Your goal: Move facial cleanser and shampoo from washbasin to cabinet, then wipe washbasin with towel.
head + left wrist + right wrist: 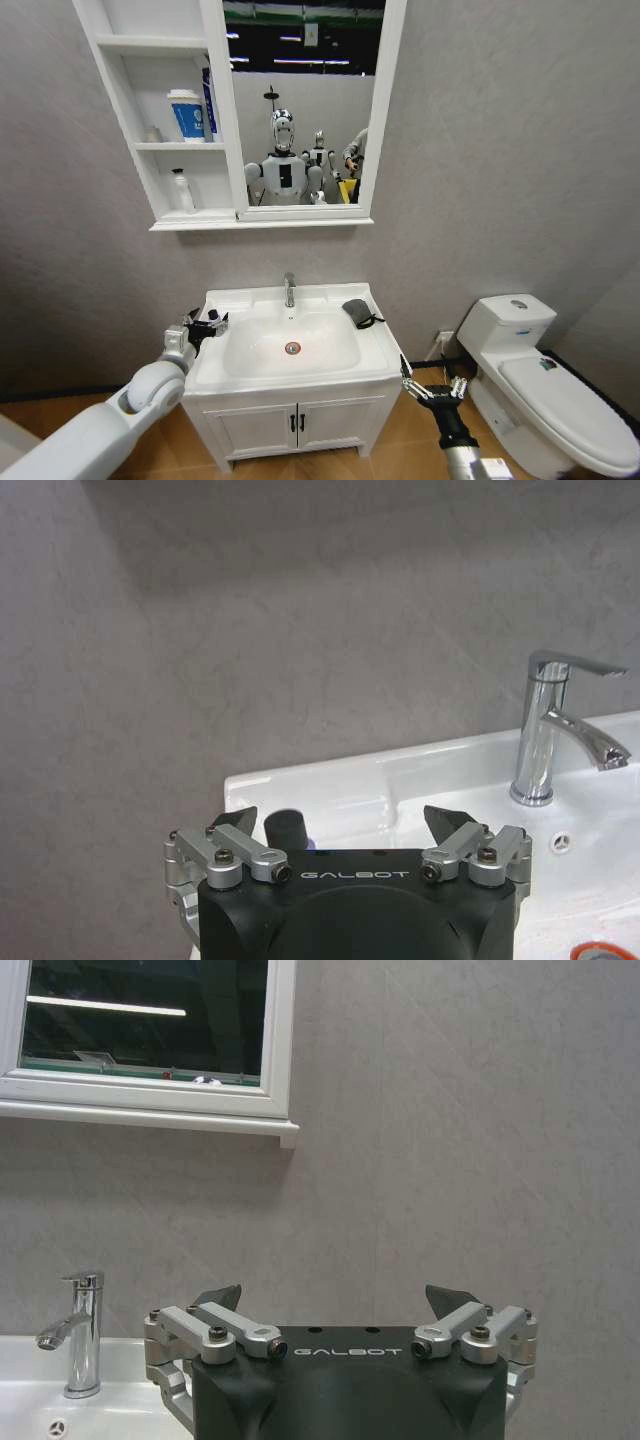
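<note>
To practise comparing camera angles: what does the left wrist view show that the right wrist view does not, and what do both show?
Left wrist view alone: the open left gripper over the white ceramic washbasin's back corner, a small dark cap between its fingers, the red-ringed drain.
Right wrist view alone: the open right gripper, the white-framed mirror.
Both: chrome tap, washbasin, grey wall.

I stand in a bathroom mock-up: a white washbasin (pixel 290 345) with a chrome tap (pixel 289 289), a mirror (pixel 300 105) beside a shelved cabinet (pixel 165 120), and a toilet (pixel 545 395) against grey walls. The mirror reflects dark ceiling lights like a lab hall's.
</note>
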